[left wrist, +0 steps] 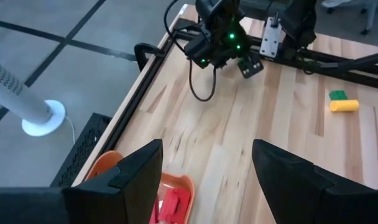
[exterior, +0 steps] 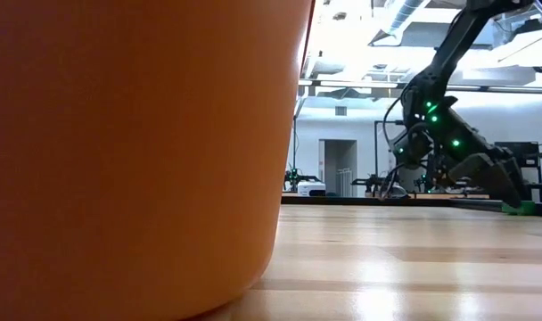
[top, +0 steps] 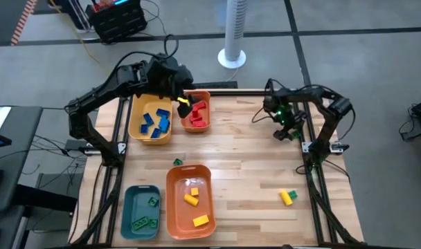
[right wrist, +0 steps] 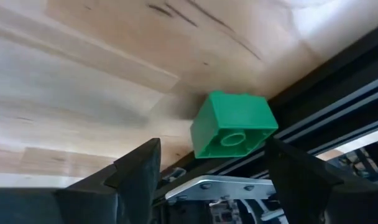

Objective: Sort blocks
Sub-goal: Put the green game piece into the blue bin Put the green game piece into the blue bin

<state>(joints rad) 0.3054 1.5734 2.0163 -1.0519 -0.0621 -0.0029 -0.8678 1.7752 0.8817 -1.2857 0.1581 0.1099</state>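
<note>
Seen from above, the pale wooden bench [top: 252, 173] carries four plastic bins: a yellow bin [top: 136, 124] holding blue plastic bricks [top: 155, 121], a small orange bin [top: 204, 102] holding red plastic bricks [top: 197, 116], a large orange bin [top: 170, 200] with yellow plastic bricks [top: 194, 207], and a teal bin [top: 129, 207] with green plastic bricks [top: 145, 221]. A small green brick [top: 178, 162] lies just beyond the large orange bin, and a yellow and green pair of bricks [top: 287, 197] lies alone toward the right side. The left gripper [top: 185, 104] is held over the small orange bin; its jaws are seen wide apart and empty in the left wrist view. The right gripper [top: 285, 131] sits low at the bench's far right edge, jaws spread with nothing gripped. The right wrist view reveals a green square brick [right wrist: 234, 124] lying on the bench against the black metal frame rail [right wrist: 338, 106], between the open jaws. The low view is mostly blocked by the large orange bin's wall. No writing can be read.
</note>
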